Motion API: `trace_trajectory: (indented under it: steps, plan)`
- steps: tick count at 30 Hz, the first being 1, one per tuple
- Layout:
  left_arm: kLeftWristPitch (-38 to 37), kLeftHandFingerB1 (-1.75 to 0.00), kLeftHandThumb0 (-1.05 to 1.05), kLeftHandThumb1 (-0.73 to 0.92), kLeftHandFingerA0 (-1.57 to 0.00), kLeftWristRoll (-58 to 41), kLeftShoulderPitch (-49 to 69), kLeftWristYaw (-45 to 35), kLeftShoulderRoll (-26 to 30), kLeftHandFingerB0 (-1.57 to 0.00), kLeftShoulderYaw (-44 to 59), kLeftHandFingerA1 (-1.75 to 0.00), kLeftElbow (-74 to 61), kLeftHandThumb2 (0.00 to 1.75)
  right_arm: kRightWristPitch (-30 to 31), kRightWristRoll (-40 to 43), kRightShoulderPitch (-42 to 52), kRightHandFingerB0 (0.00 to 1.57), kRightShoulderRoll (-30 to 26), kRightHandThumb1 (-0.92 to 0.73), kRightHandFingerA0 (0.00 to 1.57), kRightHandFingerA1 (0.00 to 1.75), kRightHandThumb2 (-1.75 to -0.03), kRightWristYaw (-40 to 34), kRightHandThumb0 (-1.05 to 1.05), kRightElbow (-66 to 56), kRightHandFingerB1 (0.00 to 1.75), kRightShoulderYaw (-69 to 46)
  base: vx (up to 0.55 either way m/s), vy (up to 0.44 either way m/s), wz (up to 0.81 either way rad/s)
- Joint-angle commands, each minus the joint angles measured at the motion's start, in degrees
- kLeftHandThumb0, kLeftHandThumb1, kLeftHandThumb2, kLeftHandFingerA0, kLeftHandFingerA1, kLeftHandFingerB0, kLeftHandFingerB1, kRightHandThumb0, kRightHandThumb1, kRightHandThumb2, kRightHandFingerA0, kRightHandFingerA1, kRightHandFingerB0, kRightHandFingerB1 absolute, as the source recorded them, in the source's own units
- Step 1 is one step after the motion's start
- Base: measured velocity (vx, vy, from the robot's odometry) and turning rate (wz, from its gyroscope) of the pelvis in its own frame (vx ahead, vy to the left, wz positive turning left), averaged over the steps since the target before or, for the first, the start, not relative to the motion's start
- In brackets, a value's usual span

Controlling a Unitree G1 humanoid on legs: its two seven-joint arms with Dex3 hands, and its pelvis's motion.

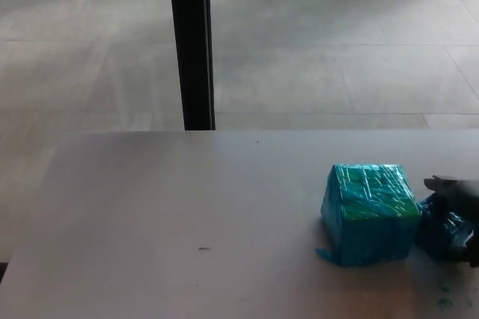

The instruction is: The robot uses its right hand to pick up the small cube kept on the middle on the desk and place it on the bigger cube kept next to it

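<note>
Small cube [443, 231] in right hand [458, 214], beside bigger cube [369, 213].

A bare indoor hall or lab; pale desk [187, 207]; large grey floor tiles [337, 49]; black post [191, 42]

Right hand [458, 207] at the picture's right edge, low over the desk, only partly in frame: a dark finger [443, 182] reaches in leftward at the top, and a further dark part shows lower at the very edge. The fingers are closed about a small blue object, which sits between the upper finger and the lower part. Neither the left hand nor either forearm appears in the head view.
</note>
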Motion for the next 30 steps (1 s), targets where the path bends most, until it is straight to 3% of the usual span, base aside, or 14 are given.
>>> trace_trajectory:
  steps: [1, 4, 5, 10, 11, 14, 15, 16, 17, 22, 23, 24, 25, 30]
  plan:
    - [0.4, -0.57, -0.70, 0.69, -0.51, 0.5, 0.0, -0.2, 2.1, -0.56, -0.2, -0.72, 0.2, 0.61, 0.3, -8.4, 3.1, 0.79, 0.9, -0.78, 0.71, 1.53, -0.69, -2.1, -0.30, 2.8, 0.59, 5.8, 0.00, 0.000, 0.00]
    - [0.1, -0.62, -0.69, 0.57, -0.45, 0.8, 0.3, 0.1, 2.1, -0.48, -0.5, -0.69, -0.3, 1.02, 0.3, -10.2, 2.4, 0.68, 0.2, -0.84, 0.76, 1.63, -0.70, -3.6, -0.36, 3.8, 0.56, 7.3, 0.00, 0.000, 0.00]
    - [0.0, -0.48, -0.69, 0.72, -0.42, 1.0, 0.4, 0.5, 2.1, -0.49, -0.7, -0.62, -0.4, 0.61, 0.1, -10.3, 2.5, 0.63, -0.4, -0.84, 0.71, 1.53, -0.69, -3.6, -0.37, 3.6, 0.57, 7.4, 0.00, 0.000, 0.00]
    - [-0.3, -0.49, -0.72, 0.71, -0.44, 1.2, 0.2, 0.1, 2.3, -0.56, -1.4, -0.59, 0.0, 0.61, -3.4, -9.5, 3.5, 0.65, -2.4, -0.83, 0.73, 1.49, -0.68, -5.6, -0.38, 2.9, 0.55, 6.6, 0.00, 0.000, 0.00]
    - [-0.1, -0.64, -0.68, 0.56, -0.43, 0.5, 0.2, -0.3, 2.1, -0.54, -0.9, -0.66, 0.2, 1.02, -6.3, -8.3, 3.8, 0.73, -3.0, -0.83, 0.78, 1.64, -0.71, -7.5, -0.33, 3.1, 0.73, 5.3, 0.00, 0.000, 0.00]
    - [-0.1, -0.61, -0.70, 0.56, -0.41, 0.3, 0.2, -0.2, 2.0, -0.50, -0.8, -0.65, 0.3, 1.01, -8.2, -8.1, 4.1, 0.75, -3.5, -0.85, 0.74, 1.72, -0.65, -8.8, -0.33, 3.1, 0.70, 4.2, 0.00, 0.000, 0.00]
    - [-0.2, -0.46, -0.69, 0.70, -0.43, 0.6, -0.1, 0.4, 1.9, -0.51, -0.9, -0.57, 0.7, 0.61, -10.4, -7.5, 4.6, 0.74, -4.2, -0.81, 0.76, 1.67, -0.66, -10.4, -0.32, 2.9, 0.52, 3.5, 0.00, 0.000, 0.00]
    - [-0.2, -0.60, -0.69, 0.57, -0.42, 0.6, -0.1, 0.4, 1.9, -0.50, -1.0, -0.64, 0.9, 1.01, -12.6, -7.5, 4.9, 0.80, -4.6, -0.75, 0.79, 1.63, -0.67, -12.5, -0.30, 3.1, 0.57, 2.9, 0.00, 0.000, 0.00]
    - [0.4, -0.47, -0.70, 0.70, -0.43, 0.7, -0.3, 0.4, 2.0, -0.52, -1.1, -0.59, 0.9, 0.61, -13.7, -7.4, 5.0, 0.80, -4.7, -0.74, 0.77, 1.61, -0.67, -13.2, -0.31, 3.2, 0.63, 2.4, 0.00, 0.000, 0.00]
    - [-0.2, -0.60, -0.73, 0.69, -0.54, 0.5, 0.0, 0.7, 2.0, -0.65, -0.9, -0.69, 0.4, 0.62, -18.3, -6.8, 4.9, 0.74, -4.7, -0.77, 0.78, 1.68, -0.72, -16.2, -0.27, 4.9, 1.22, 0.7, 0.00, 0.000, 0.00]
    - [0.1, -0.63, -0.69, 0.56, -0.40, 0.3, 0.0, 0.0, 2.2, -0.50, -0.9, -0.66, 0.2, 1.02, -19.0, -6.3, 5.0, 0.79, -4.6, -0.76, 0.78, 1.55, -0.71, -16.6, -0.30, 5.0, 0.62, -0.1, 0.00, 0.000, 0.00]
    - [0.2, -0.63, -0.69, 0.56, -0.40, 0.3, 0.0, -0.3, 2.2, -0.50, -0.9, -0.66, 0.1, 1.02, -19.4, -6.2, 5.0, 0.79, -4.6, -0.76, 0.78, 1.55, -0.71, -16.8, -0.30, 5.1, 0.62, -0.5, 0.00, 0.000, 0.00]
    - [0.3, -0.51, -0.71, 0.70, -0.44, 0.6, 0.0, 0.4, 2.2, -0.56, -1.1, -0.63, 0.1, 0.61, -20.2, -6.1, 5.2, 0.81, -4.6, -0.74, 0.79, 1.55, -0.72, -17.7, -0.28, 5.2, 0.79, -1.0, 0.00, 0.000, 0.00]
    - [-0.1, -0.51, -0.71, 0.70, -0.45, 0.1, 0.2, 0.0, 2.2, -0.55, -0.6, -0.61, 0.3, 0.61, -24.9, -4.8, 5.5, 0.70, -4.9, -0.69, 0.77, 1.72, -0.82, -20.9, -0.22, 5.8, 1.51, -4.4, 0.00, 0.000, 0.00]
